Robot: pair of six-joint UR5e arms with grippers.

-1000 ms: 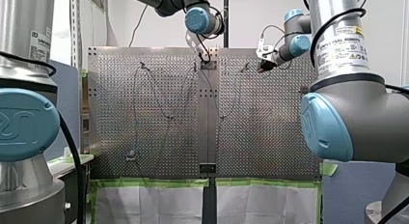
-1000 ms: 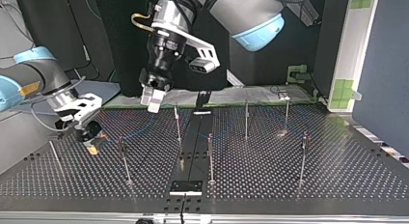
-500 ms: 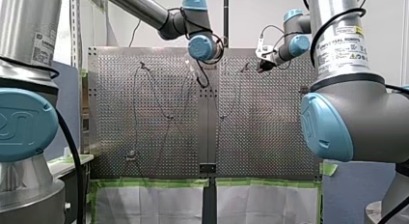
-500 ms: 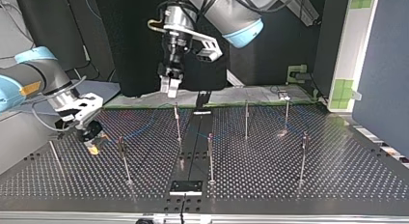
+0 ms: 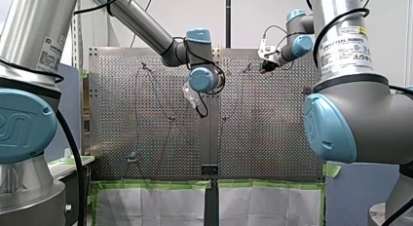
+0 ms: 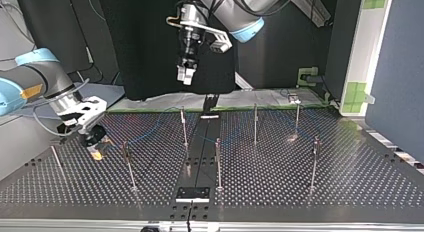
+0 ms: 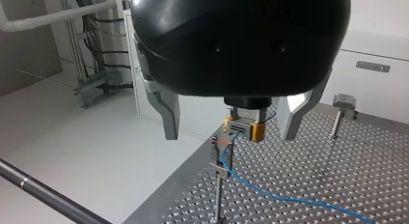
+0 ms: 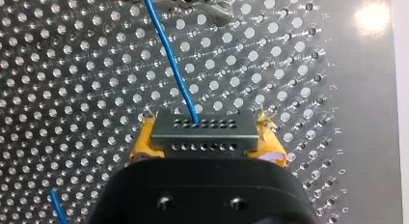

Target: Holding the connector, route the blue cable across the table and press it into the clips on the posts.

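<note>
While between posts (upright), blue cable.

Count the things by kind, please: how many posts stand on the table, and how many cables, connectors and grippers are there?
7 posts
1 blue cable
1 connector
2 grippers: left gripper, right gripper
Total: 11

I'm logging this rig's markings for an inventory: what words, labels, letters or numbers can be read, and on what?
"UNIVERSAL ROBOTS": white label on my right arm; its finer print is too small to read.
"K L M N O P": letters stamped in a column along the perforated table's edge.
Second label, on my left arm: too blurred to read.
</note>
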